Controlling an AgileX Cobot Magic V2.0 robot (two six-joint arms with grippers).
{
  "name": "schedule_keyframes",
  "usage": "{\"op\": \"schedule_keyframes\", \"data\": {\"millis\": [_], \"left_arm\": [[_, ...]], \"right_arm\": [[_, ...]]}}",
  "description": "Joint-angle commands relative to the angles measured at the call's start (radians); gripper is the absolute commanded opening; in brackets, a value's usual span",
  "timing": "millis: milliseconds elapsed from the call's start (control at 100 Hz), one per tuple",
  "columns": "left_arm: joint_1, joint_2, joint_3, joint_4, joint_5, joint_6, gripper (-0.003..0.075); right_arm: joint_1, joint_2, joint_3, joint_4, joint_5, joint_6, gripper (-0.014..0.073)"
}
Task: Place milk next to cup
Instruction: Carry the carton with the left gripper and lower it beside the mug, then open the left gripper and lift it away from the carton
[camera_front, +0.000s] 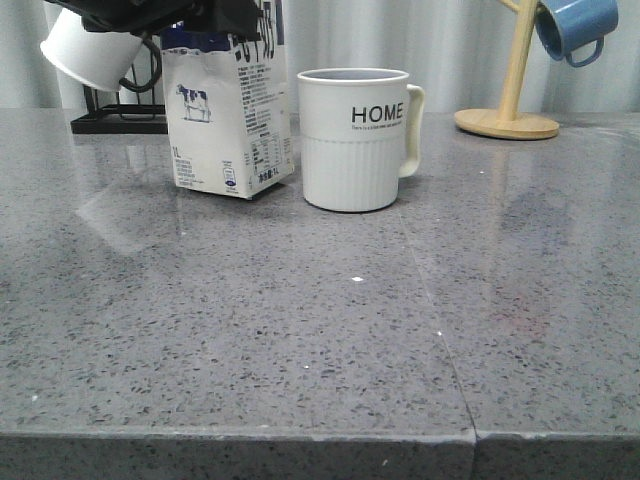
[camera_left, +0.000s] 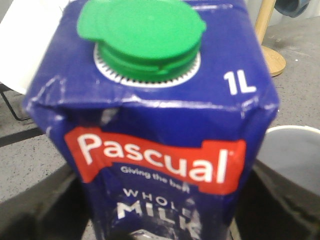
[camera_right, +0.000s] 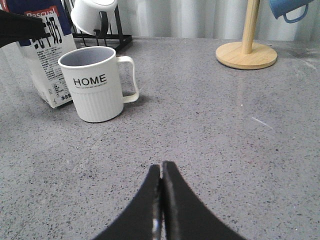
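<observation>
The milk (camera_front: 228, 120), a white carton with a dark blue top and a cow picture, stands slightly tilted on the grey table, close to the left of the cup (camera_front: 352, 140). The cup is a large off-white ribbed mug with "HOME" lettering, its handle to the right. My left gripper (camera_front: 190, 15) is opening around the top of the milk. In the left wrist view the milk (camera_left: 150, 150) fills the frame between the dark fingers (camera_left: 30, 215), with the cup's rim (camera_left: 295, 155) beside it. My right gripper (camera_right: 161, 172) is shut and empty, low over the table, in front of the cup (camera_right: 97, 85) and the milk (camera_right: 47, 65).
A black rack with a small white mug (camera_front: 95, 50) stands behind the milk at the back left. A wooden mug tree (camera_front: 510, 110) with a blue mug (camera_front: 575, 28) stands at the back right. The table's front edge (camera_front: 320, 435) runs along the near side.
</observation>
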Motion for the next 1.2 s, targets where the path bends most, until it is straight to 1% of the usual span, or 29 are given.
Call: {"op": "schedule_keyframes", "data": {"millis": [0,10,40,80,160,290,590,630,680,720,730,740,760,810,830,880,900,950,1000,1190], "left_arm": [[-0.007,-0.034,-0.036,-0.017,-0.087,-0.002,0.0611],[-0.007,-0.034,-0.036,-0.021,-0.084,-0.002,0.064],[-0.007,-0.034,-0.036,-0.029,-0.084,-0.002,0.0685],[-0.007,-0.034,-0.036,-0.031,-0.084,-0.002,0.0718],[-0.009,-0.036,-0.036,-0.031,-0.082,-0.002,0.0692],[-0.009,-0.073,-0.032,-0.031,-0.023,-0.002,0.065],[-0.009,-0.273,0.105,-0.023,-0.01,-0.001,0.0637],[-0.009,-0.307,0.127,-0.019,-0.01,-0.001,0.0625],[-0.009,-0.346,0.152,-0.018,-0.009,0.002,0.0582],[-0.008,-0.379,0.177,-0.014,-0.009,0.002,0.0511],[-0.008,-0.384,0.177,-0.015,-0.009,0.002,0.0511],[-0.008,-0.395,0.187,-0.011,-0.009,0.002,0.0475],[-0.004,-0.411,0.194,-0.006,-0.009,0.002,0.0448],[0.007,-0.447,0.22,-0.003,-0.005,0.002,0.0336],[0.014,-0.462,0.226,-0.002,-0.002,0.002,0.0307],[0.034,-0.497,0.252,-0.002,0.004,0.002,0.0191],[0.045,-0.511,0.258,-0.002,0.003,0.002,0.0163],[0.074,-0.545,0.283,-0.002,0.013,0.002,0.006],[0.107,-0.577,0.299,-0.002,0.038,0.002,-0.0016],[0.255,-0.701,0.343,0.035,0.174,0.002,-0.002]], "right_arm": [[-0.004,0.01,-0.023,-0.002,-0.075,0.0,-0.0066],[-0.004,0.01,-0.023,-0.002,-0.075,0.0,-0.0066],[-0.004,0.01,-0.023,-0.002,-0.075,0.0,-0.0066],[-0.004,0.01,-0.023,-0.002,-0.075,0.0,-0.0066],[-0.004,0.01,-0.023,-0.002,-0.075,0.0,-0.0066],[-0.004,0.01,-0.023,-0.002,-0.075,0.0,-0.0066],[-0.004,0.01,-0.023,-0.002,-0.075,0.0,-0.0066],[-0.004,0.01,-0.023,-0.002,-0.075,0.0,-0.0066],[-0.004,0.01,-0.023,-0.002,-0.075,0.0,-0.0066],[-0.004,0.01,-0.023,-0.002,-0.075,0.0,-0.0066],[-0.004,0.01,-0.023,-0.002,-0.075,0.0,-0.0066],[-0.004,0.01,-0.023,-0.002,-0.075,0.0,-0.0066],[-0.004,0.01,-0.023,-0.002,-0.075,0.0,-0.0066],[-0.004,0.01,-0.023,-0.002,-0.075,0.0,-0.0066],[-0.004,0.01,-0.023,-0.002,-0.075,0.0,-0.0066],[-0.004,0.01,-0.023,-0.002,-0.075,0.0,-0.0066],[-0.004,0.01,-0.023,-0.002,-0.075,0.0,-0.0066],[-0.004,0.01,-0.023,-0.002,-0.075,0.0,-0.0066],[-0.004,0.01,-0.023,-0.002,-0.075,0.0,-0.0066],[-0.004,0.01,-0.023,-0.002,-0.075,0.0,-0.0066]]}}
